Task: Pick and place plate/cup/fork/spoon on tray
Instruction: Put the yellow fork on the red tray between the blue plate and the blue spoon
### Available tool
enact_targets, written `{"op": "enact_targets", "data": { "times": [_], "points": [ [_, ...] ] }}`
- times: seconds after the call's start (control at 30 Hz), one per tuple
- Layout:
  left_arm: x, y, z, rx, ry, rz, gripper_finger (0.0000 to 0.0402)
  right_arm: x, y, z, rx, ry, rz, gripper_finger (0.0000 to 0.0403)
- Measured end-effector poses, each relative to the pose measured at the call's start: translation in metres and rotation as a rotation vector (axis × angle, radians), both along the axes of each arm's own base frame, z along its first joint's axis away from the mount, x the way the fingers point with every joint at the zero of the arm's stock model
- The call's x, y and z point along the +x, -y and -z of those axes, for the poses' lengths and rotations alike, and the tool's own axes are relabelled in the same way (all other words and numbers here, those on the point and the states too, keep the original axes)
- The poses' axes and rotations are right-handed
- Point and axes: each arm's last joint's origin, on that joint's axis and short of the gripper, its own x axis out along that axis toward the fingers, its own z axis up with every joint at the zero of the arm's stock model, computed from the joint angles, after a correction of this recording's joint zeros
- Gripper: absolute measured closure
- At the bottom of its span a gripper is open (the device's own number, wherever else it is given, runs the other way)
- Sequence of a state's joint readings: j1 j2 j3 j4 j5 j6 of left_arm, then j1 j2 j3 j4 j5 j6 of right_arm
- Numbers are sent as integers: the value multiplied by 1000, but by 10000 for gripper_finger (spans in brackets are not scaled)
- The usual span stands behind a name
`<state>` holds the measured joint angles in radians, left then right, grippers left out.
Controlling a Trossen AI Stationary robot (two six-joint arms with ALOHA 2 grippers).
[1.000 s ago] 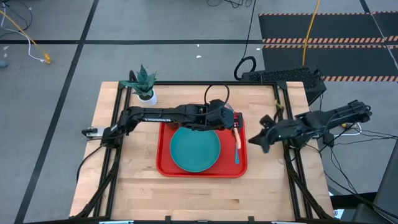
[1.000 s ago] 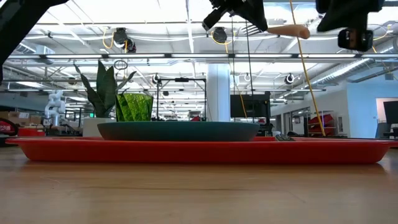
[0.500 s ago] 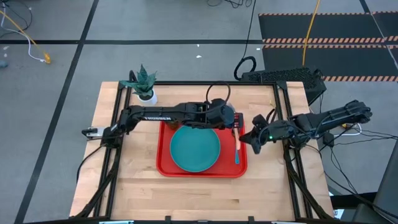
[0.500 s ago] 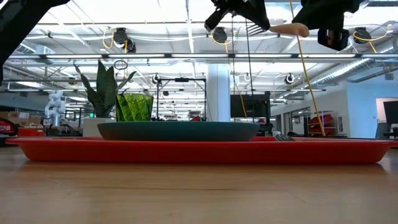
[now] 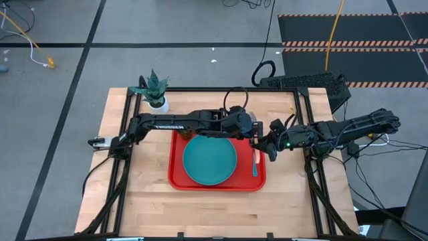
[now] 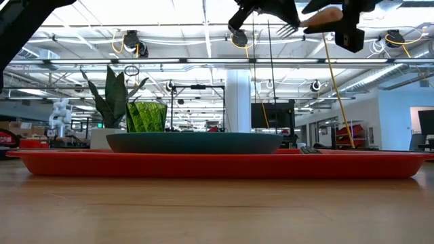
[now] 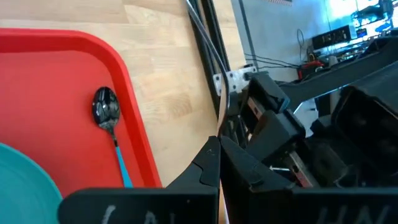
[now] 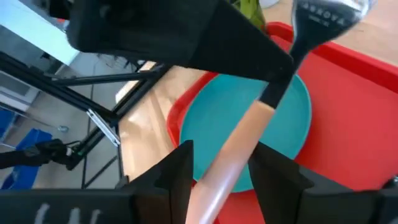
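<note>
- My left gripper (image 5: 250,129) is clamped on the fork (image 8: 239,146), holding it in the air above the far right corner of the tray (image 5: 179,179); the pinch sits at the tine end, and the orange-tan handle sticks out away from my left jaws toward my right arm.
- My right gripper (image 5: 265,146) has its jaws apart, one finger (image 8: 179,169) on each side of that handle; whether the pads touch it I cannot tell.
- In the low view the fork (image 6: 308,21) hangs high over the table, tines pointing toward my left gripper (image 6: 266,8), handle reaching into my right gripper (image 6: 339,13).
- Just under both sets of jaws lies the spoon (image 5: 254,161), flat on the tray floor along its right rim, dark bowl toward the far end and light blue handle running toward the near edge.
- In the left wrist view the spoon (image 7: 111,127) sits between the raised red rim (image 7: 134,93) and the edge of the plate (image 7: 25,183), apart from the plate.
- Further from my jaws, the plate (image 5: 209,161) rests in the middle of the tray, nothing on it.
- The cup (image 6: 146,116) stands on the tray behind the plate, at the far left from my jaws; from above my left arm covers it.
- Beyond the tray's far left corner, well apart from my jaws, a potted plant (image 5: 154,90) stands on the wooden table (image 5: 144,194).
</note>
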<state>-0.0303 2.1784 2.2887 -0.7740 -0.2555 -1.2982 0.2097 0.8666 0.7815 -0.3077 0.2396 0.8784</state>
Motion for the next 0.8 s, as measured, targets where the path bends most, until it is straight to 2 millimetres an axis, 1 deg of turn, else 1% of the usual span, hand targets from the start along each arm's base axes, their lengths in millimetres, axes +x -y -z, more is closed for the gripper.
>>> {"op": "enact_targets", "data": {
  "times": [0.1,0.2,0.27,0.33,0.37,0.6,0.8],
  "points": [
    [1,-1,-1,5,17,3,401,0,2,4,-4,-42,12,265],
    [2,-1,-2,6,30,2,401,0,2,9,-10,-89,5,282],
    [2,-1,-2,12,26,8,401,0,2,11,-6,-113,-12,308],
    [2,0,-2,15,21,22,401,0,2,13,-6,-129,-12,347],
    [2,0,-2,22,19,31,401,-1,2,13,-11,-132,-16,360],
    [2,1,-3,54,11,111,400,-3,1,11,-4,-118,-31,357],
    [-1,3,-10,119,14,226,377,-5,0,5,56,-75,-78,357]
  ]
}}
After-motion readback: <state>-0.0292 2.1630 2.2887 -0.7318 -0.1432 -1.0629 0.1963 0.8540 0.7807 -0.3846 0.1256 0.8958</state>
